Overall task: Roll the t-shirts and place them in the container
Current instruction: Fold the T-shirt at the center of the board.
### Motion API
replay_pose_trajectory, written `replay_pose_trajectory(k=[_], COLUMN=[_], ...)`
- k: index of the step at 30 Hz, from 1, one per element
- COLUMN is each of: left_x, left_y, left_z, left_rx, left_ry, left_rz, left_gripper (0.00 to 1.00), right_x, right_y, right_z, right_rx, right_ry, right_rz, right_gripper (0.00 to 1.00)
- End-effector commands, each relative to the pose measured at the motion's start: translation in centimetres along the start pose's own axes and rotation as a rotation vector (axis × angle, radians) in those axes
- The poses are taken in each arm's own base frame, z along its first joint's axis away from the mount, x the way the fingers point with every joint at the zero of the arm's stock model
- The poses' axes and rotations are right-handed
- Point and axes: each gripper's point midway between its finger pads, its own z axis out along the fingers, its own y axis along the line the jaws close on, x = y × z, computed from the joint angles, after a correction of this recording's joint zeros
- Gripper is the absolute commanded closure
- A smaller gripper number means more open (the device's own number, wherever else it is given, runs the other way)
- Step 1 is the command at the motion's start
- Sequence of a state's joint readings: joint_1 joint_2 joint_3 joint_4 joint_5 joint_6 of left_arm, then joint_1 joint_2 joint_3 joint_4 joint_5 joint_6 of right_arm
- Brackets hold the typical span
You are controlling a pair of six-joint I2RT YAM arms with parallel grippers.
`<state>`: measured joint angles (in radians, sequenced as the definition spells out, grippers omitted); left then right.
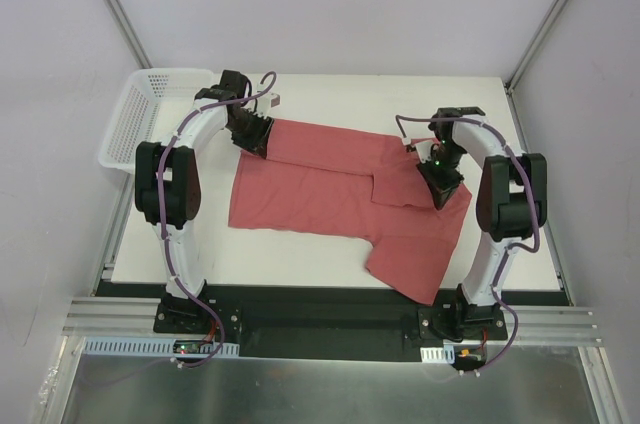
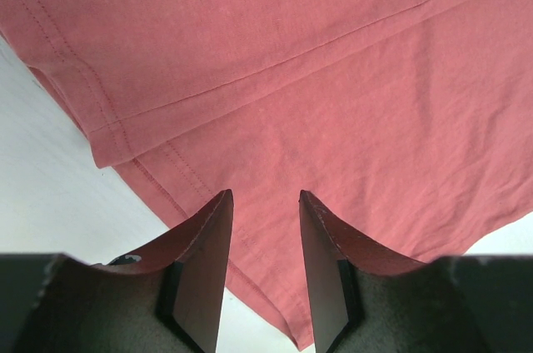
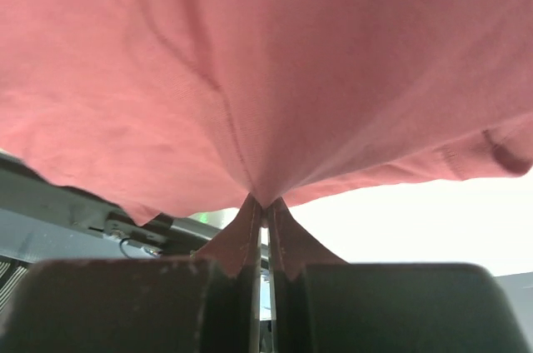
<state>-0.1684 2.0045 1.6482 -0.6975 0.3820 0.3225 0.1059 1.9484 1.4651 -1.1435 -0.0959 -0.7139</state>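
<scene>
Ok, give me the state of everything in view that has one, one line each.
t-shirt: unrolled, lying partly folded over itself on the table, pinched at one spot.
left gripper: open, fingers apart over the t-shirt's hem.
right gripper: shut on the t-shirt, fabric puckered at its tips.
basket: upright at the table's far left corner.

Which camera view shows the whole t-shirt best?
The top view: it shows the t-shirt almost whole. The left wrist view shows only hems and seams; the right wrist view shows only a bunch pinched in the right claw.
</scene>
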Motion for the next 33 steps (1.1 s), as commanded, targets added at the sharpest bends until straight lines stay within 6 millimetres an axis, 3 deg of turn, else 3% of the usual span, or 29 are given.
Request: replay_pose_trajectory(k=[1, 19, 24, 28, 30, 31, 33], left_x=[-1.2, -2.0, -1.9, -2.4, -2.8, -3.3, -3.5], left_y=[-0.5, -0.2, -0.2, -0.1, 0.0, 0.2, 0.6], left_z=[-2.1, -1.8, -1.5, -1.4, -1.6, -1.6, -1.1], left_rx=[-0.007, -0.008, -0.002, -0.003, -0.005, -0.011, -0.016], left_ry=[-0.042, -0.049, -0.045, -0.051, -0.059, -0.067, -0.063], left_rz=[0.020, 0.018, 0.012, 0.008, 0.015, 0.021, 0.021], left_gripper=[0.62, 0.62, 0.62, 0.60, 0.59, 0.59, 0.59], right_x=[1.7, 3.0, 2.0, 1.1, 1.2, -0.8, -1.9], right_y=[3.2, 6.9, 4.9, 2.7, 1.6, 1.0, -1.1], right_z=[-1.8, -2.7, -1.7, -2.0, -3.3, -4.7, -7.0], right_rx=[-0.033, -0.010, 0.007, -0.009, -0.065, -0.096, -0.134], right_ry=[0.019, 0.015, 0.038, 0.034, 0.027, -0.046, -0.138], right_rz=[0.021, -0.008, 0.017, 0.031, 0.037, 0.049, 0.096], right_gripper=[0.99, 0.99, 0.98, 0.61, 0.58, 0.57, 0.56])
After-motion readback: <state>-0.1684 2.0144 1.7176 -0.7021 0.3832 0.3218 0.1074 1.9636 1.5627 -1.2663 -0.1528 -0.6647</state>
